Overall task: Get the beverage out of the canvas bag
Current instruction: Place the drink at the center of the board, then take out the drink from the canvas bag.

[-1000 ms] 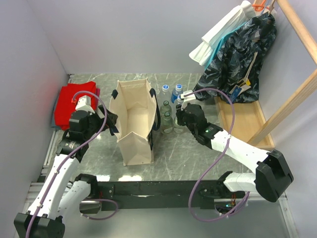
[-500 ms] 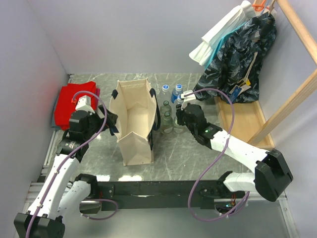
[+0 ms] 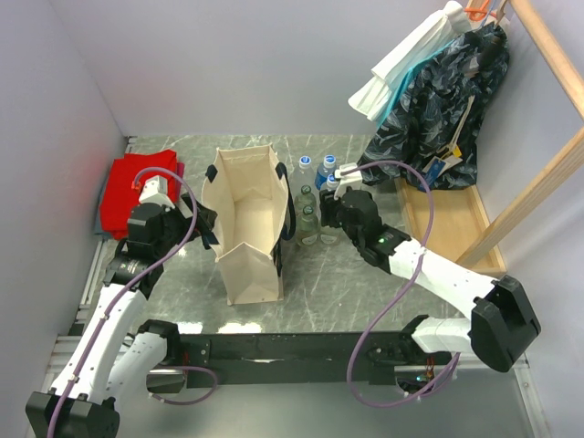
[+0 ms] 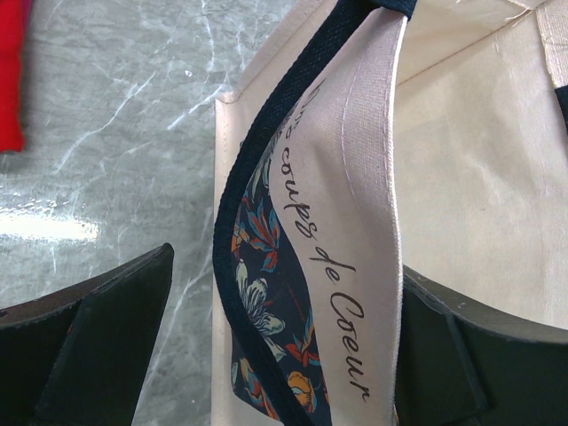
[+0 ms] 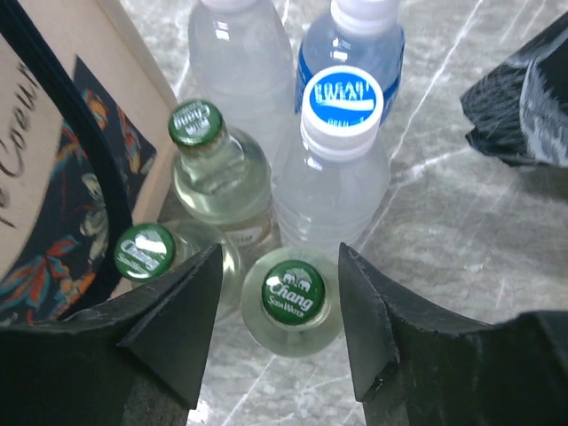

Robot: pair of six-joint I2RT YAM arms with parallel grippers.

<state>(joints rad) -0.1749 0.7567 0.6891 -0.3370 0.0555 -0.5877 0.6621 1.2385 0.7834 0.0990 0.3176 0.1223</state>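
The beige canvas bag (image 3: 245,233) with navy straps stands open at the table's middle; I see no bottle inside it. My left gripper (image 3: 203,225) is open, its jaws straddling the bag's left wall and strap (image 4: 311,222) with a gap on the outer side. Several beverage bottles (image 3: 312,208) stand on the table right of the bag. My right gripper (image 3: 330,219) is open just above a green-capped Chang soda bottle (image 5: 294,290), with its fingers (image 5: 182,311) on either side of the cap and not touching it.
Beside that bottle stand two more green-capped bottles (image 5: 195,122) and clear water bottles with white caps (image 5: 343,96). A red folded cloth (image 3: 137,187) lies at the far left. Clothes (image 3: 438,100) hang on a wooden rack at the right.
My right gripper has opened wider over the bottles. The left arm and the bag have not moved.
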